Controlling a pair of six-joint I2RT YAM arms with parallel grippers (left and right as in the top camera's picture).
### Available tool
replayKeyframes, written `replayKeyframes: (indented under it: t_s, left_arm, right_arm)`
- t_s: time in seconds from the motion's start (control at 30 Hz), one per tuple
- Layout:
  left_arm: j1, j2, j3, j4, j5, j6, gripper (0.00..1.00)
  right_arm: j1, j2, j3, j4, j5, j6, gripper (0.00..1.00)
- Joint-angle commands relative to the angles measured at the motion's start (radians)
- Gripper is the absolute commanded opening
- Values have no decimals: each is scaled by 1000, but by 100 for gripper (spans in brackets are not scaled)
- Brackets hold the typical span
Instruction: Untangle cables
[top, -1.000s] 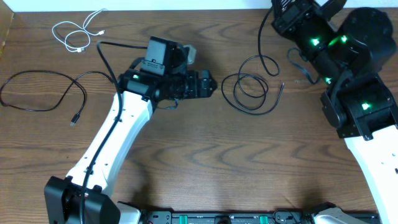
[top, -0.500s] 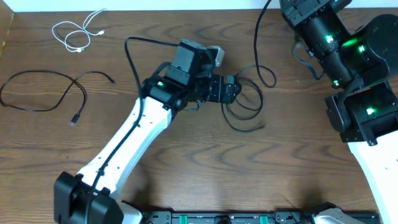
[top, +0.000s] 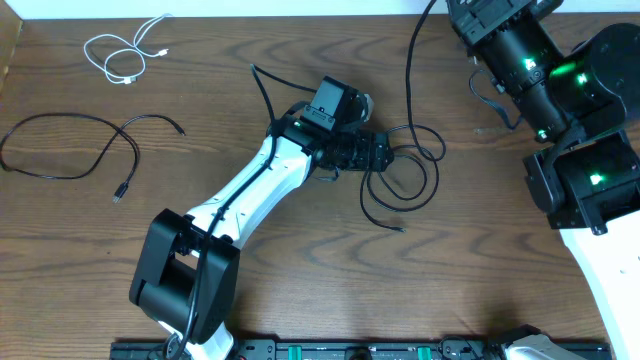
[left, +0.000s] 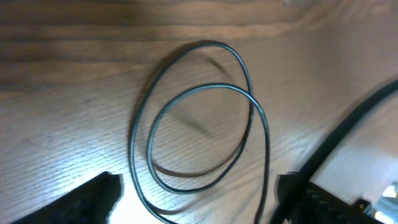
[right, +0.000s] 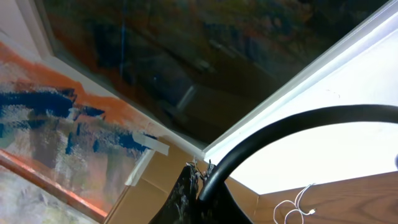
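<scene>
**Cables on a wooden table, two-arm station**

- Left gripper (top: 387, 157): low over the table (top: 330, 290), jaws wide apart and holding nothing. In the wrist view its fingers (left: 99, 194) sit at the two lower corners.
- Coiled black cable (left: 251, 93): lies in two overlapping loops on the wood, just ahead of the left gripper and partly between its fingers. No finger can be seen touching it. One strand runs from the coil up past the top edge, near the right arm (top: 560, 90).
- Second black cable (top: 60, 117): lies loose, well apart from the left gripper, behind its arm.
- White cable (top: 125, 58): small bundle at the far corner, well apart from both arms.
- Right gripper (right: 185, 198): both fingertips show clearly, with a black cord arcing away from it. Its jaws are shut on the cord.
</scene>
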Motion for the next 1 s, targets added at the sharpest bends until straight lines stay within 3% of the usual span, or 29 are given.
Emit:
replayKeyframes:
  t_s: [0.0, 0.13, 0.23, 0.3, 0.63, 0.8, 0.97]
  left_arm:
    - [-5, 2, -4, 4, 59, -3, 63]
    - [-5, 2, -3, 5, 59, -3, 46]
    - [-3, 1, -3, 9, 59, -3, 27]
    - [-2, 1, -3, 12, 59, -3, 8]
    - [-2, -15, 5, 12, 61, -3, 7]
    - [-2, -83, 21, 12, 73, -3, 7]
    - [-2, -173, 23, 23, 59, -2, 7]
  right_arm:
    - [-9, -18, 8, -2, -5, 8, 1]
    - [-14, -18, 8, -38, 0, 8, 1]
    - [-44, -18, 8, -103, 0, 3, 1]
    - [-71, -18, 8, -163, 0, 0, 1]
    - [-222, -18, 8, -447, -1, -13, 2]
    - [-284, -18, 8, -583, 54, -233, 19]
    - [-308, -12, 7, -822, 277, -364, 18]
